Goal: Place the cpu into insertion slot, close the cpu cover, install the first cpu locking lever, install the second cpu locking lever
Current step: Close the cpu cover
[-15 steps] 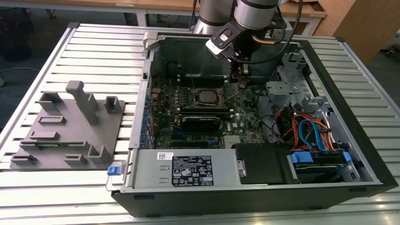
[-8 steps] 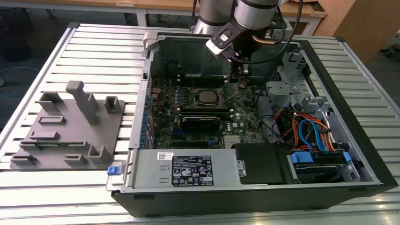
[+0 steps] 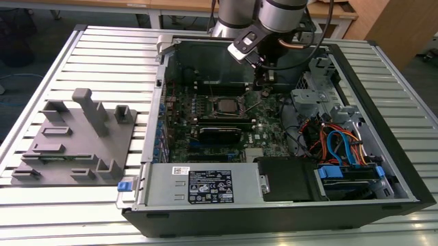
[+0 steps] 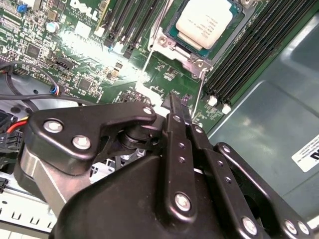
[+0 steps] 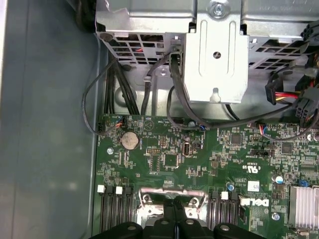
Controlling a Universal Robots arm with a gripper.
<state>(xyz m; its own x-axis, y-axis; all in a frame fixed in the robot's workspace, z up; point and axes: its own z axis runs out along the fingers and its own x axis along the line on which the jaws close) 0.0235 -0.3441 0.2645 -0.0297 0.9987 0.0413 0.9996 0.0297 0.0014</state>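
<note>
The cpu (image 4: 207, 22) lies flat in the slot (image 3: 212, 106), silvery top up. The cover (image 4: 185, 53) is down around it, its window framing the chip. Two thin wire levers run out from the socket's corners, one (image 4: 148, 62) on the side of the lit patch of board, the other (image 4: 200, 97) beside the long black memory slots (image 4: 249, 45). I cannot tell whether either is latched.

The gripper (image 4: 175, 102) hangs over the board (image 5: 199, 159) just beside the socket, its fingers pressed together with nothing between them. Its tip is close to the second lever; contact cannot be made out. In the exterior view the gripper (image 3: 263, 84) stands to the exterior view's right of the socket. In the first wrist view its tip (image 5: 175, 204) points at the socket's metal edge, with a coin battery (image 5: 130, 140) farther off.

The board sits in an open case (image 3: 403, 169) with a power supply (image 3: 198, 184) along its near side. The case lies on a slatted table (image 3: 110, 56) next to a grey fixture (image 3: 75, 138).
</note>
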